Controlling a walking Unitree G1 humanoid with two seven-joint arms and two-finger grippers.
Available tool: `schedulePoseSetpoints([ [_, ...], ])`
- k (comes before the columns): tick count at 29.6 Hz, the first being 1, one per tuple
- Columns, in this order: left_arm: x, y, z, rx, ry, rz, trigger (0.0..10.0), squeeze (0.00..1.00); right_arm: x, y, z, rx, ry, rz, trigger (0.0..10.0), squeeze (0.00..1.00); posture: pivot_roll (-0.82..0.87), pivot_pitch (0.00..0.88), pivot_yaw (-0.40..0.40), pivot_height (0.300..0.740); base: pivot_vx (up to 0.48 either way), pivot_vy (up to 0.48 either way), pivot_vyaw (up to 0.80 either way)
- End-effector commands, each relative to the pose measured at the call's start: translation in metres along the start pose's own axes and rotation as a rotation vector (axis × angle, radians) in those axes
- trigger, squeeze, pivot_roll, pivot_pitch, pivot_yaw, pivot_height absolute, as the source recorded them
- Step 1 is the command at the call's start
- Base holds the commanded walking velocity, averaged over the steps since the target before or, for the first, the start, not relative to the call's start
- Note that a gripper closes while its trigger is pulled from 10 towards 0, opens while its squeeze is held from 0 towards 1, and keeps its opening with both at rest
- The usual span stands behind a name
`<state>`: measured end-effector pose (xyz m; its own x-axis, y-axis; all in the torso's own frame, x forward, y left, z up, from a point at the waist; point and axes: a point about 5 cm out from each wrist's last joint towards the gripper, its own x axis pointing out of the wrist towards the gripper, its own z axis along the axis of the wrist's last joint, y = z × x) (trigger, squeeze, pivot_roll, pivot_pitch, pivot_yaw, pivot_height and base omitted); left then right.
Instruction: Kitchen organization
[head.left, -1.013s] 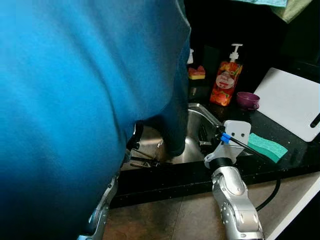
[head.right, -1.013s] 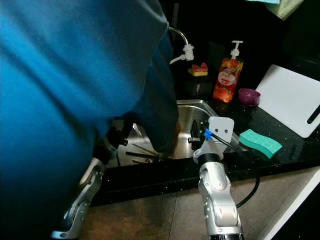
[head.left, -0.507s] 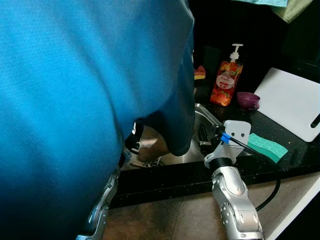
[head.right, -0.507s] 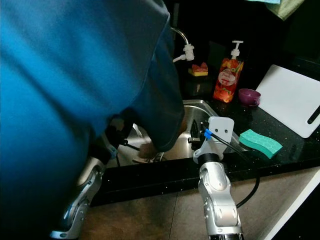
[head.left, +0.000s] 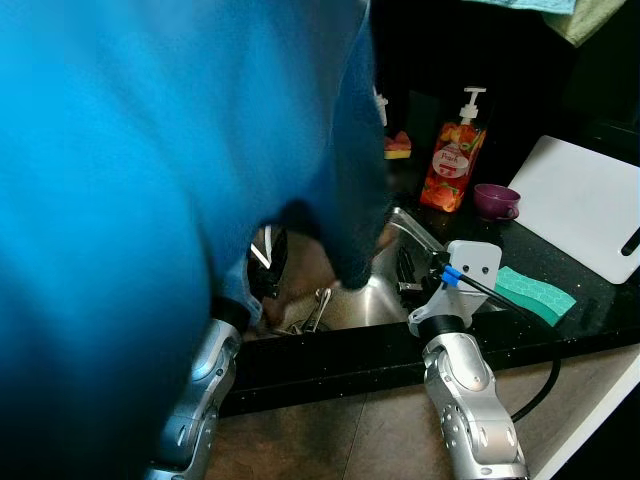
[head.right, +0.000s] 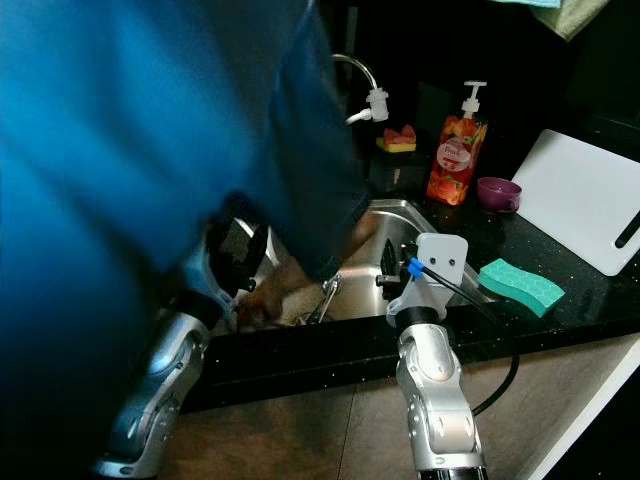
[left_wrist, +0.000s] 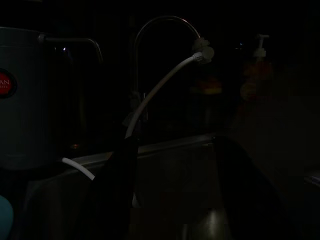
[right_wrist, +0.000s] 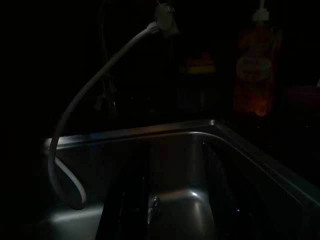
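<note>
**A:** Who stands at the sink (head.right: 400, 215)?

**B:** A person in a blue shirt (head.left: 150, 200), blurred, leaning over the basin from nine o'clock, a hand (head.right: 270, 295) low among metal utensils (head.right: 322, 298) near the front edge.

**A:** And the robot's arms?

**B:** Both reach in over the black counter (head.left: 560, 330). The left pincer (left_wrist: 172, 200) hangs above the basin, its two black fingers spread with nothing between them; a curved tap (left_wrist: 160, 30) and white hose (left_wrist: 160, 90) lie ahead at twelve o'clock. The right pincer (right_wrist: 175, 195) points into the steel basin, fingers likewise apart and holding nothing.

**A:** What sits on the counter?

**B:** A green sponge (head.left: 535, 293) lies just beside the right wrist at three o'clock. Behind it, at one o'clock, stand an orange soap pump bottle (head.left: 452, 160) and a small purple bowl (head.left: 496, 200). A white cutting board (head.left: 585, 205) lies at two o'clock. A red-and-yellow sponge (head.right: 398, 140) rests behind the sink, near the tap.
</note>
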<state>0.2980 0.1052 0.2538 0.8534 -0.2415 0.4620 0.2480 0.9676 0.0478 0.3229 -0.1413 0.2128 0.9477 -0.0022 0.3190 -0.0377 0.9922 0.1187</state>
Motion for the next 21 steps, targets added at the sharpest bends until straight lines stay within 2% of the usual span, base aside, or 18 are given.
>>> schedulePoseSetpoints([
  [1,0.001,-0.0019,0.0011,-0.008,-0.01,-0.004,10.0,0.0,0.0,0.0003,-0.002,0.001,0.009,0.002,10.0,0.0,0.14,0.024,-0.103,0.74,0.0,0.0,0.0],
  [21,0.0003,-0.0007,0.0015,-0.003,-0.004,-0.003,10.0,0.0,-0.0011,0.0019,-0.0032,0.01,0.013,-0.003,10.0,0.0,0.14,0.038,-0.1,0.74,0.0,0.0,0.0],
])
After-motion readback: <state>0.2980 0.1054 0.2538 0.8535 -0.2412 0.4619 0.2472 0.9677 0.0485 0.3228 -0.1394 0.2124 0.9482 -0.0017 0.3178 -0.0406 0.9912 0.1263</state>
